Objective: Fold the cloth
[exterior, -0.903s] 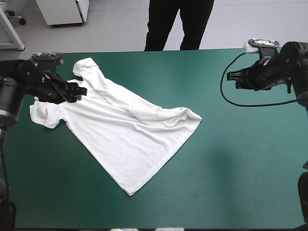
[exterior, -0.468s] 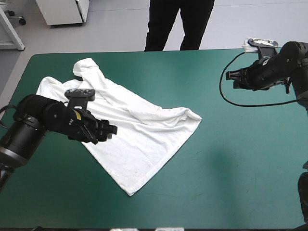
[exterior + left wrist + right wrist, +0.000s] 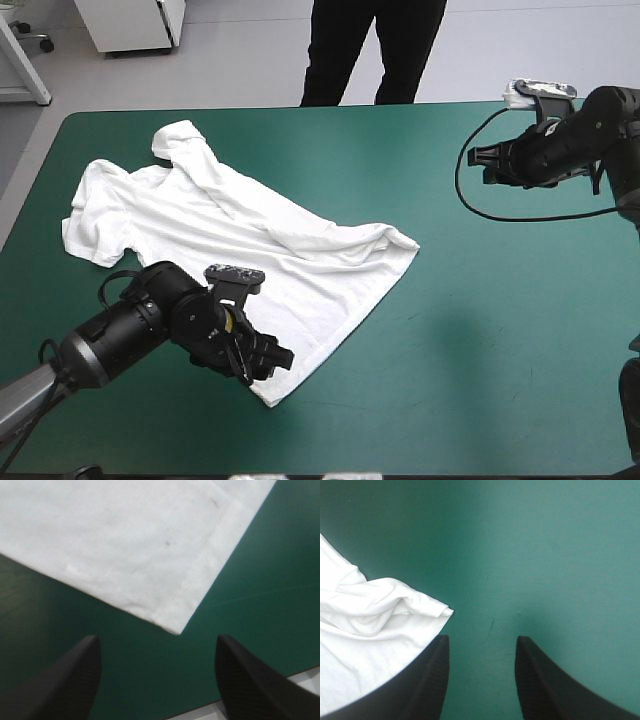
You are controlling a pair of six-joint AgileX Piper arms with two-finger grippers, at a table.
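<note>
Two open grippers, one slippery corner

My left gripper (image 3: pixel 268 358) hovers, spread wide, over the near hem corner of the T-shirt (image 3: pixel 250 235), which lies slantwise across the left half of the table (image 3: pixel 500 330). Closing short, I could catch one layer or only bare table. The rumpled corner mid-table may fold in creased. My right gripper (image 3: pixel 482 160) hangs open, well apart.

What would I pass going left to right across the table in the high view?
T-shirt → bare teal-green cover → right end effector. The left end effector overlaps the T-shirt's near corner in this view, so it has no clear place in the order.
</note>
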